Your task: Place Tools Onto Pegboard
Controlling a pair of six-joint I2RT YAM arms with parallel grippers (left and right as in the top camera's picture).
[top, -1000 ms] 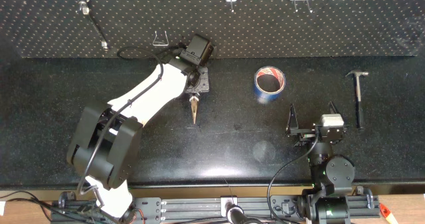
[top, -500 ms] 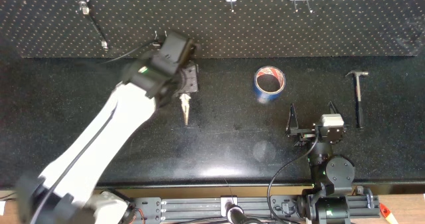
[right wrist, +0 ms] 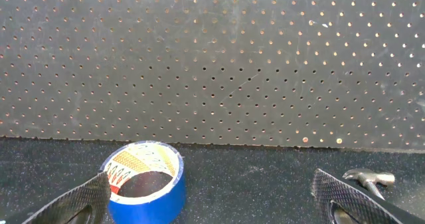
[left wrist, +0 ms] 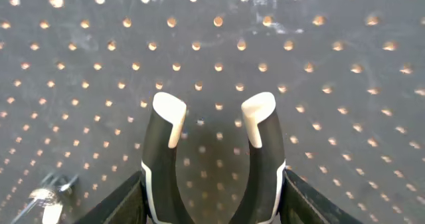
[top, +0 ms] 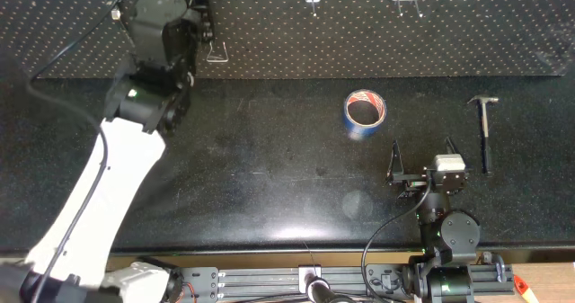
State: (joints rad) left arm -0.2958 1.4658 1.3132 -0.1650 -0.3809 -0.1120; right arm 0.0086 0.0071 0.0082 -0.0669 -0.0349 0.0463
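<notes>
**Item 1. Left gripper (left wrist: 214, 114).** It has swung from the tabletop in front of the board up to the upper left of the perforated black pegboard (top: 359, 33). A second ago it carried grey pliers. Now its jaws still hold them, the black handles spread apart ahead, with peg holes beyond the pale tips. That tool is not yet hung.

**Item 2. Silvery metal tool head (left wrist: 41, 199).** It hangs on the board, off to one side of the left jaws and well apart from them.

**Item 3. Bent wire hook (top: 216, 51).** It sits on the board just beside the left gripper and carries nothing.

**Item 4. Black tabletop (top: 269, 159).** An open run from the left arm to the tape gives room to descend, bounded by the board's lower edge.

**Item 5. Two small metal hooks (top: 312, 4) (top: 406, 4).** They sit high on the board, both unloaded.

**Item 6. Blue roll of tape with a red-and-white patterned face (right wrist: 143, 177).** It rests on the table ahead of the right jaws, toward their left finger.

**Item 7. Right gripper (top: 422, 155).** It is parked low, with its jaws spread wide and empty.

**Item 8. Black-handled hammer with a silver head (top: 484, 134).** It lies on the table just outside the right finger, near the table's right edge, and is not yet hung.
</notes>
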